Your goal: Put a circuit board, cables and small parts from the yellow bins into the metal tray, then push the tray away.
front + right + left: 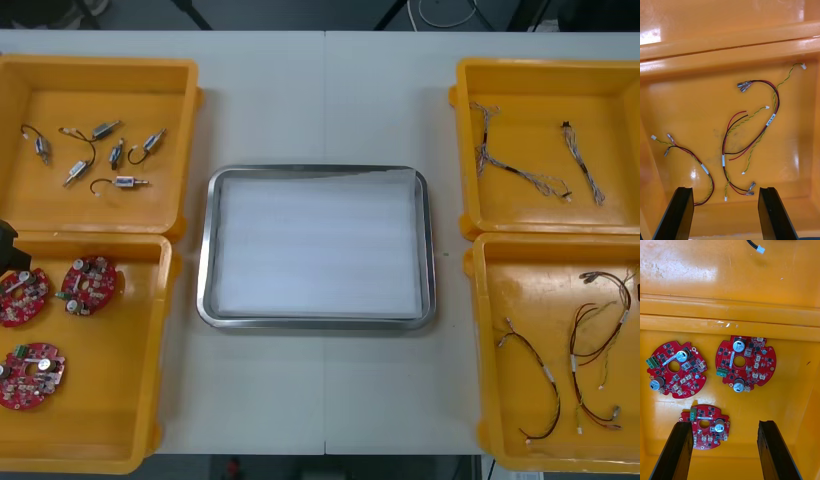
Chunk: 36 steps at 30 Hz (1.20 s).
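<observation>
Hovering with left jaws spread, empty, over one of three round red circuit boards (707, 426) in near-left yellow bin (100, 420). Likely rigid, light, fragile on top: pinch across bare rim, not components. Same with right jaws: released, above limp red and yellow cables (723, 159) in near-right yellow bin (510, 290); grab where strands bunch. Beyond, mid-table (320, 90): shiny metal tray (205, 290), unloaded. Farthest left: small metal parts (103, 129), probably slippery.

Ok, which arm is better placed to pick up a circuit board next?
Left. Its open fingers hang over the circuit-board bin, one red board close by their tips; the right fingers hang over the cables.
</observation>
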Each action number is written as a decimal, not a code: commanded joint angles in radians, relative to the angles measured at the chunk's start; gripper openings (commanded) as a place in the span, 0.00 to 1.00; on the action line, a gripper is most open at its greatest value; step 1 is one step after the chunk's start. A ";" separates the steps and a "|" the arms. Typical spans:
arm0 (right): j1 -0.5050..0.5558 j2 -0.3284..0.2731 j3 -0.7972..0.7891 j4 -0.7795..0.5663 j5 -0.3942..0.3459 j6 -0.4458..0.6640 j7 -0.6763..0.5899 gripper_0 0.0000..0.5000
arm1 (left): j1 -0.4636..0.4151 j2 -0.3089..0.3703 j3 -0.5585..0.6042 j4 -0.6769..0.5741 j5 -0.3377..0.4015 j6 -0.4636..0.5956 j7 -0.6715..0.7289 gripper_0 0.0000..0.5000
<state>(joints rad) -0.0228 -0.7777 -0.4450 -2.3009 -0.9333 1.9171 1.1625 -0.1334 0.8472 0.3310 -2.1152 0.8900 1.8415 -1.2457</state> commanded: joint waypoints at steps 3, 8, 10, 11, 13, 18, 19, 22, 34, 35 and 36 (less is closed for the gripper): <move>-0.019 -0.040 -0.003 -0.012 -0.007 0.003 0.060 0.99 | 0.018 0.044 0.028 -0.028 0.007 -0.008 -0.080 1.00; -0.019 -0.040 -0.003 -0.012 -0.007 0.003 0.060 0.99 | 0.018 0.044 0.028 -0.028 0.007 -0.008 -0.080 1.00; -0.019 -0.040 -0.003 -0.012 -0.007 0.003 0.060 0.99 | 0.018 0.044 0.028 -0.028 0.007 -0.008 -0.080 1.00; -0.019 -0.040 -0.003 -0.012 -0.007 0.003 0.060 1.00 | 0.018 0.044 0.028 -0.028 0.007 -0.008 -0.080 1.00; -0.019 -0.040 -0.003 -0.012 -0.007 0.003 0.060 1.00 | 0.018 0.044 0.028 -0.028 0.007 -0.008 -0.080 1.00; -0.019 -0.040 -0.003 -0.012 -0.007 0.003 0.060 0.99 | 0.018 0.044 0.028 -0.028 0.007 -0.008 -0.080 1.00; -0.019 -0.040 -0.003 -0.012 -0.007 0.003 0.060 0.99 | 0.018 0.044 0.028 -0.028 0.007 -0.008 -0.080 1.00; -0.019 -0.040 -0.003 -0.012 -0.007 0.003 0.060 0.99 | 0.018 0.044 0.028 -0.028 0.007 -0.008 -0.080 1.00; -0.019 -0.040 -0.003 -0.012 -0.007 0.003 0.060 0.99 | 0.018 0.044 0.028 -0.028 0.007 -0.008 -0.080 1.00; -0.019 -0.040 -0.003 -0.012 -0.007 0.003 0.060 1.00 | 0.018 0.044 0.028 -0.028 0.007 -0.008 -0.080 1.00; -0.019 -0.040 -0.003 -0.012 -0.007 0.003 0.060 0.99 | 0.018 0.044 0.028 -0.028 0.007 -0.008 -0.080 1.00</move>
<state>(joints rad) -0.0228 -0.7777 -0.4450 -2.3009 -0.9333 1.9171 1.1625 -0.1334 0.8472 0.3310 -2.1152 0.8900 1.8415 -1.2457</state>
